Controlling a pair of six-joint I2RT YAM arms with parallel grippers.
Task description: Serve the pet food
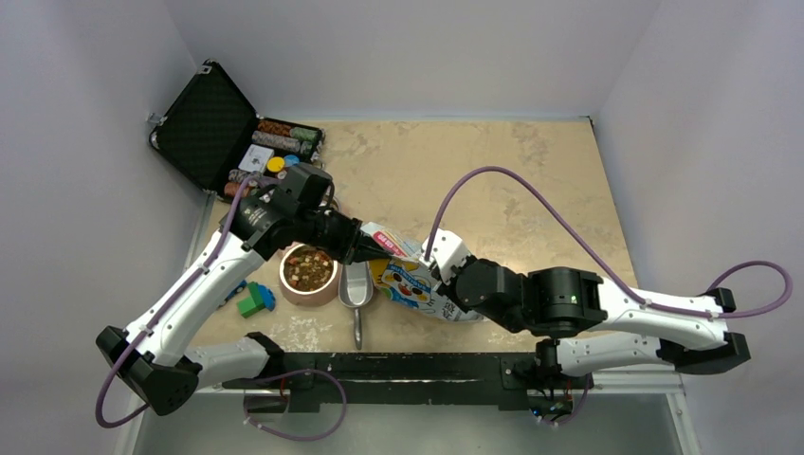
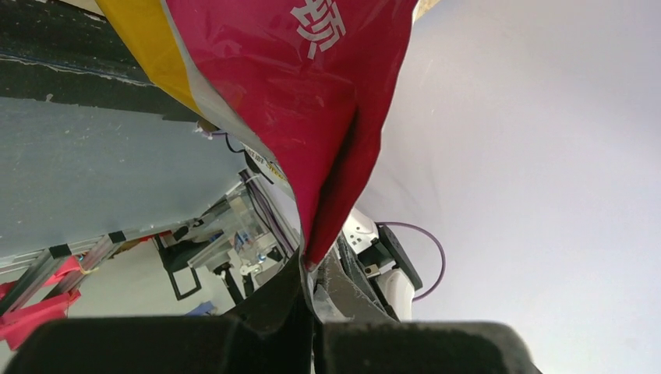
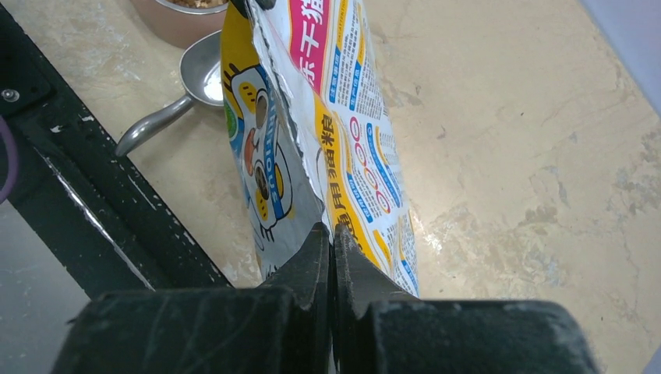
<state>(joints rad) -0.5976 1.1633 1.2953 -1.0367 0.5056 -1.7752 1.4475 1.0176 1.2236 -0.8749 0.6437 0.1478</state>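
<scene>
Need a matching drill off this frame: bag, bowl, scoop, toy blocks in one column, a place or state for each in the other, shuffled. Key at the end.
Things:
1. bag
2. bowl
3. scoop
4. toy blocks

Places or states:
A. holds the pet food
B. lies flat on the table between two of the other things
C. sits left of the bowl, beside the left arm
D. pinched by the left gripper and the right gripper

Pairs: 1-D, 2-A, 3-B, 4-C
</scene>
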